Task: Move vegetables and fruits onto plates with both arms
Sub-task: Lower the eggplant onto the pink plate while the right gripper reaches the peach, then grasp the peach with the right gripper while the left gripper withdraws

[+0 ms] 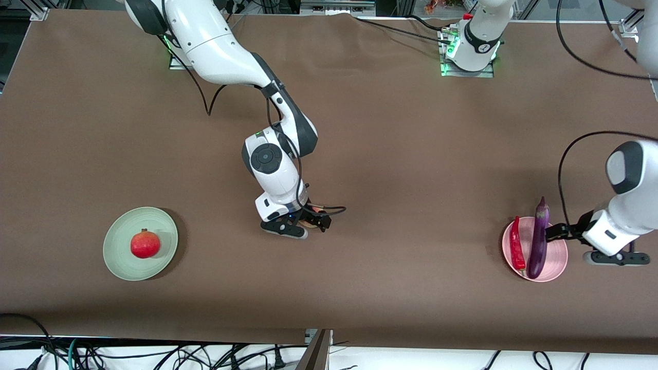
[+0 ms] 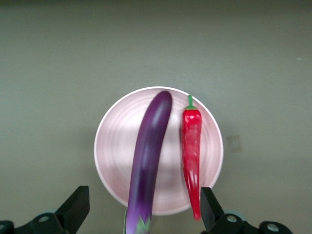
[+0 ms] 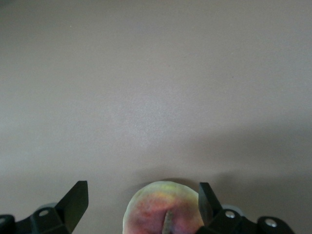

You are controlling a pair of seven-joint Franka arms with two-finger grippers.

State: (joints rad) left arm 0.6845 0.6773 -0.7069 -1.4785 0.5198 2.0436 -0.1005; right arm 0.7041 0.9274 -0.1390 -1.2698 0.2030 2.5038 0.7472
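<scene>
The purple eggplant (image 1: 538, 241) and the red chili (image 1: 516, 246) lie side by side on the pink plate (image 1: 558, 257) at the left arm's end of the table. My left gripper (image 1: 552, 232) is open at the plate's edge. In the left wrist view (image 2: 144, 197) its fingers stand wide on either side of the eggplant's (image 2: 148, 156) stem end, beside the chili (image 2: 191, 146) on the plate (image 2: 114, 151). The pomegranate (image 1: 145, 244) sits on the green plate (image 1: 154, 218). My right gripper (image 1: 311, 221) is low at mid-table, open around the peach (image 3: 165, 212), which is mostly hidden in the front view (image 1: 309, 224).
Brown table cover (image 1: 411, 154) spreads between the two plates. The arm bases and cables (image 1: 468, 51) stand along the edge farthest from the front camera. More cables (image 1: 154, 354) hang below the nearest edge.
</scene>
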